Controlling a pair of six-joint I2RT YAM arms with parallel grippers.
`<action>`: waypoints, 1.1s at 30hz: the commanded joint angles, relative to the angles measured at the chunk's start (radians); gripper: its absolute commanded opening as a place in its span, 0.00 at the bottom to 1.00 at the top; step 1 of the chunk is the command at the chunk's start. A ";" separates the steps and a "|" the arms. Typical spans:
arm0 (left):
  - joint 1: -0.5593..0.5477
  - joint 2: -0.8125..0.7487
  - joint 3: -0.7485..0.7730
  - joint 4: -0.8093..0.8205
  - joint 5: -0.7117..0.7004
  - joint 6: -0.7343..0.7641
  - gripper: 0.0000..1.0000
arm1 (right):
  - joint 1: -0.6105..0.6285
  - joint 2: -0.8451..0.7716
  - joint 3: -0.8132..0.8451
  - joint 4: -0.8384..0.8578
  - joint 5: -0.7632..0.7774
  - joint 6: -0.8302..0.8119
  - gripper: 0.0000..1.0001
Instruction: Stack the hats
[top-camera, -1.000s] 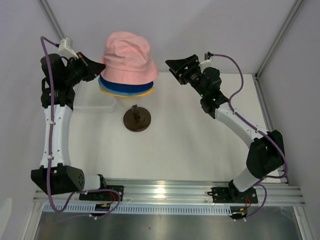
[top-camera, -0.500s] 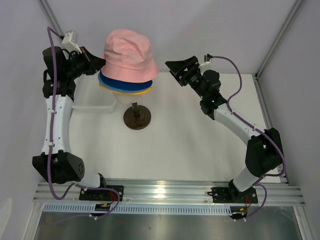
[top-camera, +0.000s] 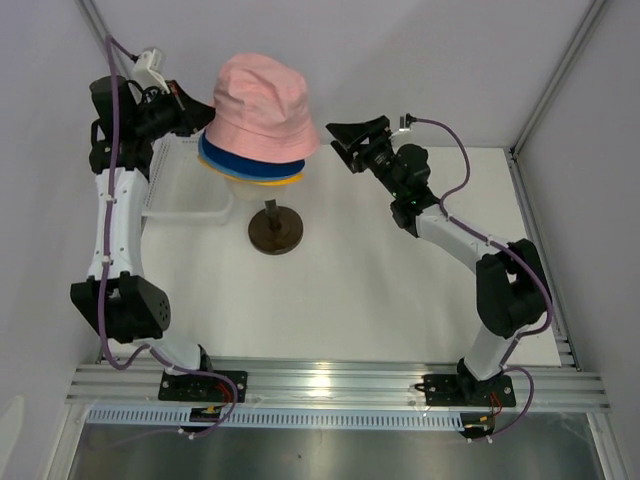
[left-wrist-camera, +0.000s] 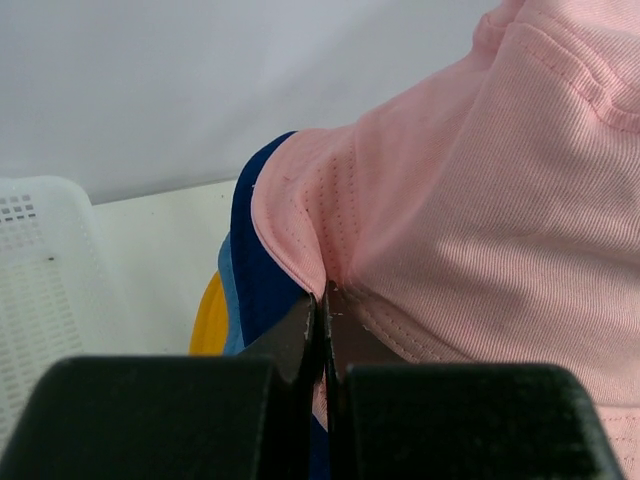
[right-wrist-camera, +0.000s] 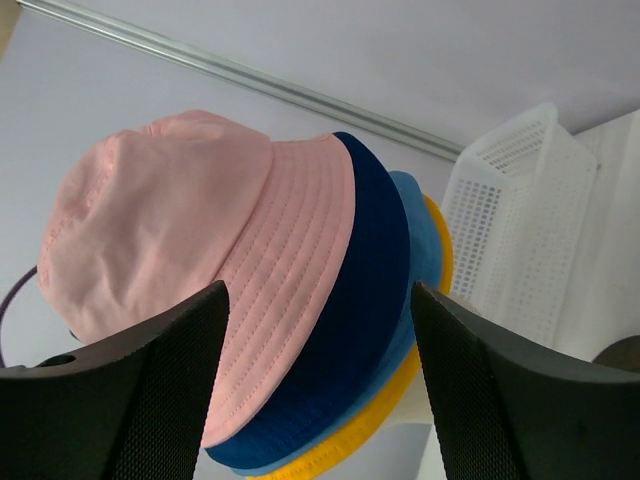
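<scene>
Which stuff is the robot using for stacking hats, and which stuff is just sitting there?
For the job: pink hat, navy hat, light blue hat, yellow hat, left gripper pinching the pink hat's brim.
Just sitting there: white plastic basket, mannequin stand under the stack.

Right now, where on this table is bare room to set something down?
Widest bare patch: the table between the brown base and the near rail. Another lies right of the base, under the right arm. Crowded around the hat stack: left hand pinching the pink brim, open right hand beside it, basket on its left.
</scene>
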 joint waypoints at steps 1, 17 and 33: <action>-0.003 0.079 0.026 -0.126 0.026 0.078 0.01 | -0.001 0.049 0.030 0.146 -0.002 0.124 0.76; -0.046 0.240 0.258 -0.263 0.026 0.159 0.01 | 0.038 0.204 0.116 0.379 0.048 0.251 0.71; -0.051 0.228 0.259 -0.275 0.005 0.167 0.01 | 0.064 0.275 0.208 0.284 0.036 0.293 0.00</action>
